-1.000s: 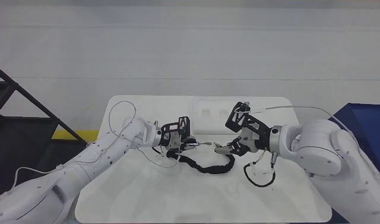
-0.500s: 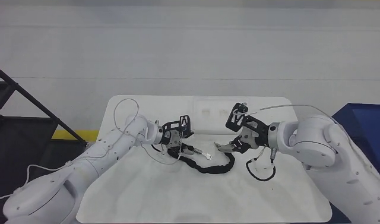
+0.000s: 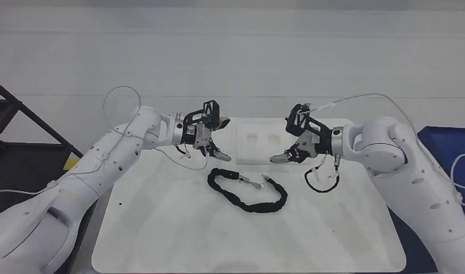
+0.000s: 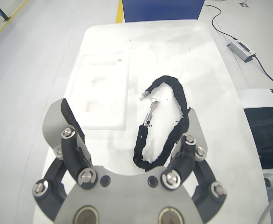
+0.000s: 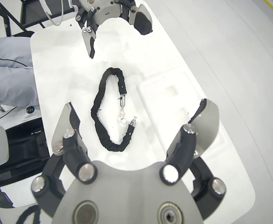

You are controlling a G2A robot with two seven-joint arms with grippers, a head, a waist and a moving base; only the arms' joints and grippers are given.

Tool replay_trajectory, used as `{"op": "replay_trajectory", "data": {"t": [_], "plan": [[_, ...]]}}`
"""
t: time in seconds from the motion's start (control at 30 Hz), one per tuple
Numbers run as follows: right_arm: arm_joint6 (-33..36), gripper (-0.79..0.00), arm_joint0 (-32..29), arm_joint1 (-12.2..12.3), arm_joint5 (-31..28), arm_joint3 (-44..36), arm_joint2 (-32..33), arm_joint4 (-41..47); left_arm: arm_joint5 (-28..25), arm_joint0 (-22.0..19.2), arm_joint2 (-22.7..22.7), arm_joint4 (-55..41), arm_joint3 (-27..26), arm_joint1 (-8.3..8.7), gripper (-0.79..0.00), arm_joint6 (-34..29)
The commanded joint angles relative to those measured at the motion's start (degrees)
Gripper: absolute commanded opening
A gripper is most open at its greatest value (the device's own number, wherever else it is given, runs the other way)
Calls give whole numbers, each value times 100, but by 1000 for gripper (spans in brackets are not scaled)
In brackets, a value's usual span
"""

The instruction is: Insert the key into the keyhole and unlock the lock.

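Observation:
A chain lock (image 3: pixel 247 195) in a black fabric sleeve lies in an open loop on the white table (image 3: pixel 160 223). Its silver cylinder end (image 4: pixel 148 118) has the key (image 4: pixel 154 104) stuck in it, with a small ring on the head. The silver pin end (image 4: pixel 145 93) lies free, a short gap from the key. My left gripper (image 3: pixel 221 138) hovers open above the table behind the chain's left side, holding nothing. My right gripper (image 3: pixel 287 143) is open too, behind the chain's right side. In the right wrist view the chain (image 5: pixel 99 99) lies between both grippers.
A white foam tray (image 3: pixel 258 139) with shallow recesses sits at the table's back middle, between the two grippers. A black cable loop (image 3: pixel 320 181) hangs by the right arm. A blue cabinet (image 3: pixel 443 143) stands past the right edge and a black frame (image 3: pixel 36 129) on the left.
My left gripper was low, closed on one end of the chain, and my right was open above the other end; the left has let go and both have drawn back and apart toward the table's far side. The chain now lies on the table, ends separated.

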Motion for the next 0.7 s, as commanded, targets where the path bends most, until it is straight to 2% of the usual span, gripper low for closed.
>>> {"op": "replay_trajectory", "data": {"t": [0.0,0.17,0.3,0.5,0.67], "plan": [[-129,0,201,-40,-238,235,-62,221,0,-158,55,-261,-133,129,0,-91],[-294,0,743,-134,-606,682,-190,398,0,-751,324,-1225,-352,393,0,-838],[-337,0,1085,-196,-712,919,-293,428,0,-1135,548,-2205,-391,489,0,-1378],[-522,0,1423,-289,-836,1308,-457,491,0,-1559,836,-3093,-199,453,0,-1899],[-643,0,1527,-325,-957,1446,-518,490,0,-1734,960,-3388,-58,413,0,-1980]]}}
